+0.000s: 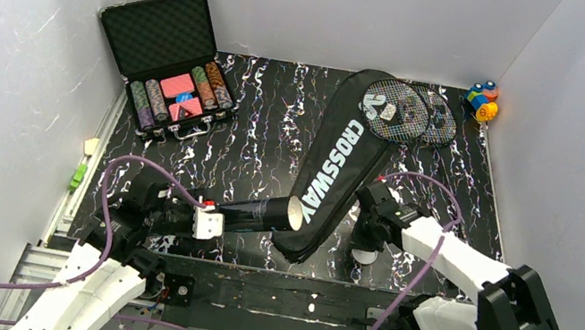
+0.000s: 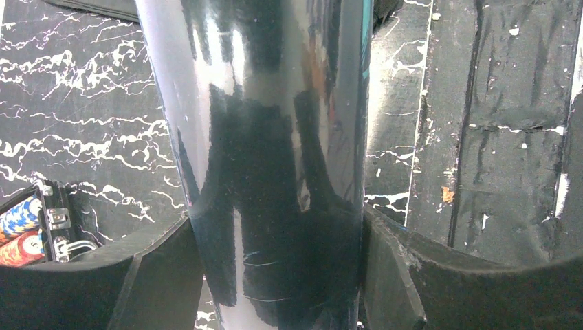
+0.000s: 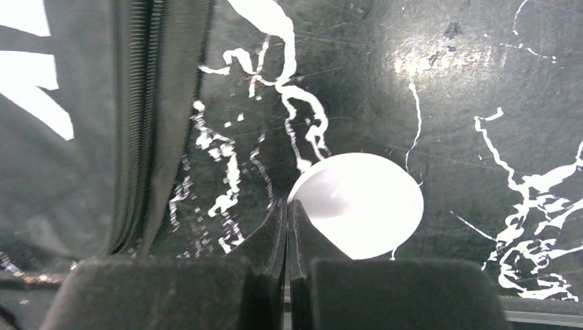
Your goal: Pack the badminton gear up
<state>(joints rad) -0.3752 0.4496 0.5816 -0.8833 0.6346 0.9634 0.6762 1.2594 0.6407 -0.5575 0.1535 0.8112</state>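
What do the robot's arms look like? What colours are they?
The left arm and right arm are chunky white shells with boxy black joints. A purple cable loops off each one. The end effector fingers are flat and black.

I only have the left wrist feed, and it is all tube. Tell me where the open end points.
Observer: The tube lies level in the left gripper, with its open end toward the bag.
Operator: Find me the lid.
Observer: The white lid lies on the table near the front edge, right of the bag, at the tips of the right gripper.
Operator: Report that gripper.
Observer: It is shut. I cannot tell whether it nips the lid's rim.
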